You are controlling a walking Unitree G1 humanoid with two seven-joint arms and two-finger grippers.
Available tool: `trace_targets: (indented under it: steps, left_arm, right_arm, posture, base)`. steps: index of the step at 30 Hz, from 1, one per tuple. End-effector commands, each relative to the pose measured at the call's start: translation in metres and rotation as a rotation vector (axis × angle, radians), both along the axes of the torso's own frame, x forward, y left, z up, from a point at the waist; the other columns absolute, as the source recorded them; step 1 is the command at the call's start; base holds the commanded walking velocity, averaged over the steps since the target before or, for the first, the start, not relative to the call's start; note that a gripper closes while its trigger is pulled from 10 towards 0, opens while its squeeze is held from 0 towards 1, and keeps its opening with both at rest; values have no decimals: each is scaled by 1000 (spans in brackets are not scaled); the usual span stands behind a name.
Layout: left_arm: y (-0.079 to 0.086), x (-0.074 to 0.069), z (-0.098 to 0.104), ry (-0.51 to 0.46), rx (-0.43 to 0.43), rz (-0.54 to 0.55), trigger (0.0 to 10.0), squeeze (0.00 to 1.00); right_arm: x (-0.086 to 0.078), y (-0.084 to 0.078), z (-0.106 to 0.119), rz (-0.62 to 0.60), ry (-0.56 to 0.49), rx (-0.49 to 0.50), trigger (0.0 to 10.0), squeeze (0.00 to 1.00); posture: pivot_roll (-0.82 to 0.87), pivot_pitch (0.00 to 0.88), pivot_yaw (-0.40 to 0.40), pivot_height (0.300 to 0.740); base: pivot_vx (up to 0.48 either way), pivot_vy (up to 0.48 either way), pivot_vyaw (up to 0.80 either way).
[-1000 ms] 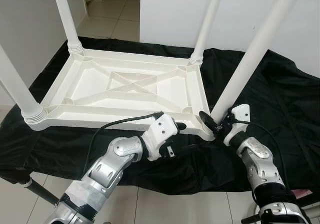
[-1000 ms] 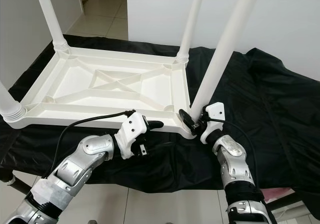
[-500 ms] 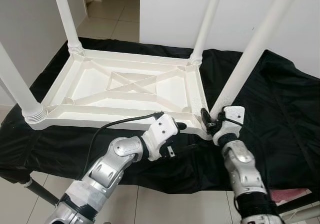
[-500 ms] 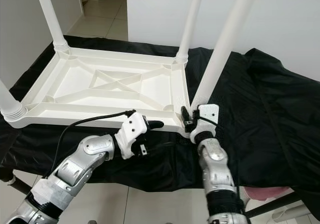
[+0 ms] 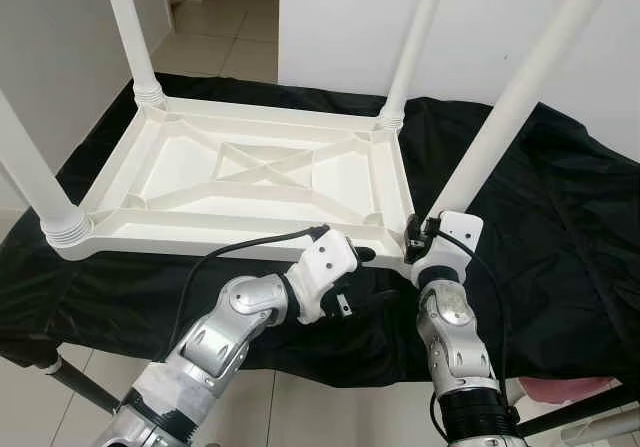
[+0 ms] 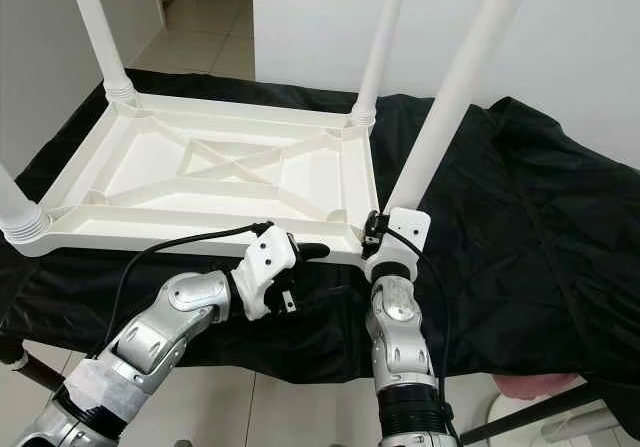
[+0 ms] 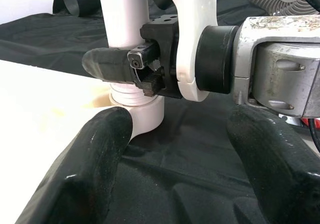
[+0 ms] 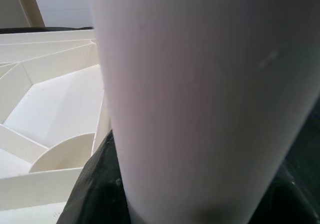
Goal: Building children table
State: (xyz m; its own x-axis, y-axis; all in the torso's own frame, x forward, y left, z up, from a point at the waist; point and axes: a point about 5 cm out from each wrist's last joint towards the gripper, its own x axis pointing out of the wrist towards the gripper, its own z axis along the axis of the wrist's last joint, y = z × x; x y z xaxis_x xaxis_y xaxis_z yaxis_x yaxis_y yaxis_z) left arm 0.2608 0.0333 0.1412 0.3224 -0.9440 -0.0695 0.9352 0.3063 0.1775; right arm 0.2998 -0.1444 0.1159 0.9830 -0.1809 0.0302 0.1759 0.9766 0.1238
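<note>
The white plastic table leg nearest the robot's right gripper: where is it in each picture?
Left eye view: white plastic table leg rises rightward from the near right corner.
Right eye view: same leg, right of centre.
Left wrist view: upright post behind the right gripper.
Right wrist view: close-up.
Shared landmark: black cloth.

All four table legs (image 5: pixel 500 107) are running off the top edge; the right gripper (image 5: pixel 413 239) fingers are visible at the base of the near-right leg.
</note>
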Motion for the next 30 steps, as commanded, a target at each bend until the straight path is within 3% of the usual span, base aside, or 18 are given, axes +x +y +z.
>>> trace_targets:
  steps: [1,3,4,5,6,9,15,19,20,21,22,30]
  left_arm:
    - [-2,-3,-2,11,7,-46,10000,0]
    - [-1,-2,-2,10,7,-44,10000,0]
    - [-1,-2,-1,8,6,-42,10000,0]
    - [-1,-2,-1,8,6,-42,10000,0]
    - [-1,-2,-2,10,5,-41,10000,0]
    - [-1,-3,-2,11,4,-43,10000,0]
    - [-2,-3,-2,10,6,-47,10000,0]
    - [0,-2,-1,8,9,-46,10000,0]
    - [0,-2,-1,8,10,-46,10000,0]
    - [0,-2,-1,8,10,-46,10000,0]
    - [0,-2,-2,8,12,-48,10000,0]
    - [-1,-2,-2,6,15,-56,10000,0]
  right_arm:
    - [-2,4,-9,30,43,41,10000,0]
    - [-1,5,-8,41,36,42,10000,0]
    - [-1,6,-6,55,23,52,10000,863]
    - [-1,6,-6,55,23,52,10000,863]
    - [-2,7,-4,81,2,86,10000,1000]
    - [-1,4,2,141,-41,117,10000,1000]
    - [-1,-6,8,202,-76,83,10000,1000]
    - [-3,-23,8,293,-88,9,10000,1000]
    - [-4,-26,7,320,-85,7,10000,631]
    - [-4,-26,7,320,-85,7,10000,631]
    - [-4,-31,6,389,-82,-19,10000,0]
    - [-1,-43,5,538,-72,-83,10000,0]
  posture:
    - [-5,0,-82,740]
    - [-5,0,-82,740]
    - [-5,0,-82,740]
    - [-5,0,-82,740]
    - [-5,0,-84,740]
    - [-7,0,-81,740]
    - [-6,0,-82,740]
    - [-3,0,-80,740]
    - [-3,0,-80,740]
    - [-3,0,-80,740]
    - [-4,0,-76,740]
    - [-10,0,-71,740]
  base:
    - [0,0,0]
    - [0,0,0]
    - [0,0,0]
    - [0,0,0]
    - [0,0,0]
    - [0,0,0]
    - [0,0,0]
    - [0,0,0]
    - [0,0,0]
    - [0,0,0]
    - [0,0,0]
    - [0,0,0]
